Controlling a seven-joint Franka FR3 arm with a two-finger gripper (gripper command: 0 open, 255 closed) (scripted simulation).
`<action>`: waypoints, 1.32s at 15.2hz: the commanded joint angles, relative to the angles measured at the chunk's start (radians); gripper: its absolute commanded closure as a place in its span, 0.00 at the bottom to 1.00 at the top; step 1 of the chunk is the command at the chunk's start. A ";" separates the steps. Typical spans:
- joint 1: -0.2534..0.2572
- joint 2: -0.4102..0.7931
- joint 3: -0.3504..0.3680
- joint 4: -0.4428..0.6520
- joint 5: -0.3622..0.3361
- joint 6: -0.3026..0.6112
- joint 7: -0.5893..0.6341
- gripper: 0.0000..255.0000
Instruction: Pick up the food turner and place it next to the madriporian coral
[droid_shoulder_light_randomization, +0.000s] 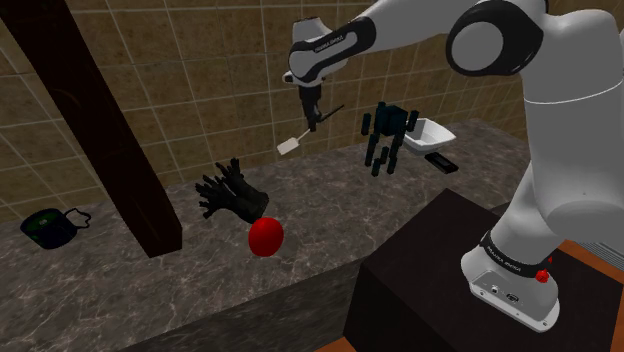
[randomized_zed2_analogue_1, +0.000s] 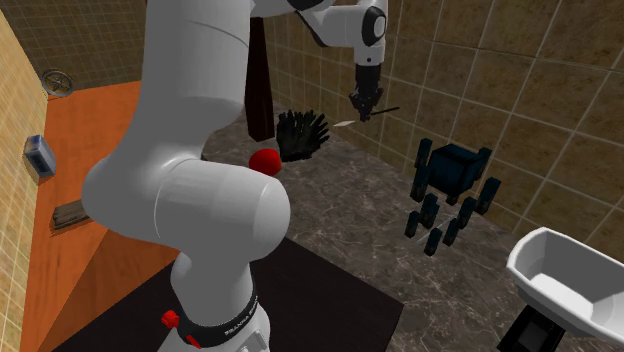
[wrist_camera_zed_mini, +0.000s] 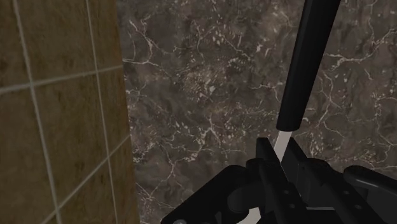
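Observation:
My black gripper (droid_shoulder_light_randomization: 312, 118) hangs well above the dark marble counter (droid_shoulder_light_randomization: 330, 215), shut on the food turner (droid_shoulder_light_randomization: 291, 146). The turner has a white blade and a black handle and sits tilted in the fingers, clear of the counter. In the second exterior view the gripper (randomized_zed2_analogue_1: 364, 106) holds it close to the tiled wall, handle (randomized_zed2_analogue_1: 386, 110) sticking out sideways. In the wrist view the black handle (wrist_camera_zed_mini: 306, 63) runs away from the fingers (wrist_camera_zed_mini: 272, 159), which clasp its pale shank. The coral (droid_shoulder_light_randomization: 232, 194), a black branching clump (randomized_zed2_analogue_1: 300, 135), lies on the counter down to the shoulder view's left of the gripper.
A red ball (droid_shoulder_light_randomization: 265, 237) lies just in front of the coral. A dark teal legged figure (droid_shoulder_light_randomization: 386, 135), a white basin (droid_shoulder_light_randomization: 428, 133) and a small black box (droid_shoulder_light_randomization: 441, 160) stand to the shoulder view's right. A dark post (droid_shoulder_light_randomization: 110, 130) and a dark green mug (droid_shoulder_light_randomization: 48, 227) stand left.

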 joint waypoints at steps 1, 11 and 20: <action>-0.002 0.016 0.002 0.002 0.004 0.014 -0.001 1.00; -0.008 0.078 0.013 -0.041 0.021 0.117 -0.006 1.00; -0.016 0.146 0.026 -0.059 0.038 0.202 -0.012 1.00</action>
